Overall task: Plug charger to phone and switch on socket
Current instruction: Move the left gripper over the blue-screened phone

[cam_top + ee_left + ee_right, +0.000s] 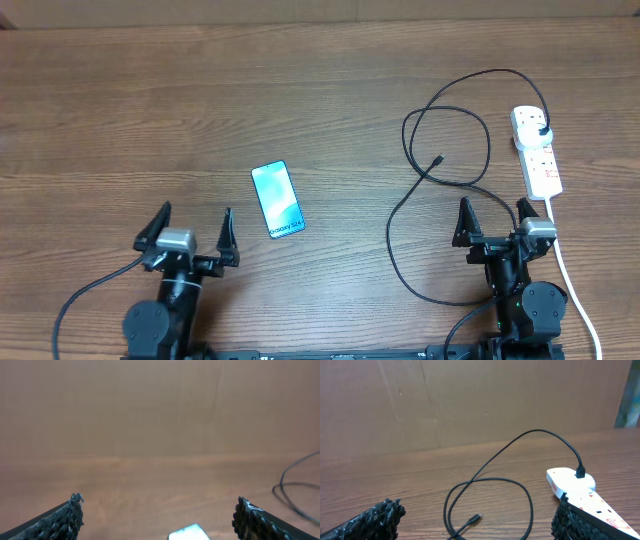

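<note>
The phone (276, 199) lies flat on the table, screen lit light blue, just right of my left gripper (194, 236); its top corner shows in the left wrist view (189, 533). The charger cable (447, 180) loops on the table, its connector tip (438, 160) free; its black plug (541, 131) sits in the socket strip (536, 151). My right gripper (494, 225) is open and empty, below the loop. In the right wrist view the tip (476, 518) lies ahead between the fingers (477, 522), and the strip (575, 483) is to the right. My left gripper (159, 519) is open and empty.
The strip's thick white cord (572, 280) runs down past my right arm to the front edge. A brown wall (470, 400) stands behind the wooden table (150, 120).
</note>
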Available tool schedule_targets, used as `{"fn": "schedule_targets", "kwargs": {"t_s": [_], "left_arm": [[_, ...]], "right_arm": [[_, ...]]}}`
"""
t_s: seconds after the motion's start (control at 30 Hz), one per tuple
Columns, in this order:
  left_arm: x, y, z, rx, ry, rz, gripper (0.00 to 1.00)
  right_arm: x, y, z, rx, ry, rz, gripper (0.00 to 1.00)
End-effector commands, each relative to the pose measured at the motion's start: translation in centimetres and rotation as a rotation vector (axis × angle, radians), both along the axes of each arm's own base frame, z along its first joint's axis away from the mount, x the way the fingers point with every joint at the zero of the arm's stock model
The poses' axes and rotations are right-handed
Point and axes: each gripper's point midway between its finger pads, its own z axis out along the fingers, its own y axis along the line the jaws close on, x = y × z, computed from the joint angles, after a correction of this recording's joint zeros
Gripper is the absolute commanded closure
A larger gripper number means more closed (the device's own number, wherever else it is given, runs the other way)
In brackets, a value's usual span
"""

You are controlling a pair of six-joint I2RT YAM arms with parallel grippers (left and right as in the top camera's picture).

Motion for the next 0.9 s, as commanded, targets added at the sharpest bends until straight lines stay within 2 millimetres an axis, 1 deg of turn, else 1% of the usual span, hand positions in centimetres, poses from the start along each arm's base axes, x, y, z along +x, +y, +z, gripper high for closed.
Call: {"fn": "schedule_targets", "kwargs": {"t_s": [0.0, 0.13, 0.27, 0.53, 0.67, 0.73, 0.8, 0.87], "left_arm": [[-0.4, 0.0, 2.8, -0.045, -0.018, -0.006, 0.0], [0.2, -0.1, 4.2, -0.109, 0.03, -0.011, 0.0], [1.2, -0.7, 5.9, -0.116, 0.101, -0.039, 0.0], [4.5, -2.6, 8.4, -0.132, 0.348, -0.135, 0.0], [6.1, -3.6, 8.9, -0.138, 0.482, -0.169, 0.0], [6.8, -4.5, 8.9, -0.137, 0.545, -0.197, 0.0], [7.1, -5.8, 8.4, -0.148, 0.605, -0.258, 0.0], [7.4, -7.1, 7.5, -0.169, 0.655, -0.326, 0.0]], "right_arm": [[0.0, -0.2, -0.2, -0.003, -0.004, -0.008, 0.0], [0.0, -0.2, -0.2, -0.003, -0.003, -0.008, 0.0], [0.0, -0.2, -0.2, -0.003, -0.003, -0.008, 0.0], [0.0, -0.2, -0.2, -0.003, -0.004, -0.008, 0.0], [0.0, -0.2, -0.2, -0.003, -0.004, -0.008, 0.0], [0.0, -0.2, -0.2, -0.003, -0.003, -0.008, 0.0], [0.0, -0.2, -0.2, -0.003, -0.004, -0.008, 0.0], [0.0, -0.2, -0.2, -0.003, -0.003, -0.008, 0.0]]}}
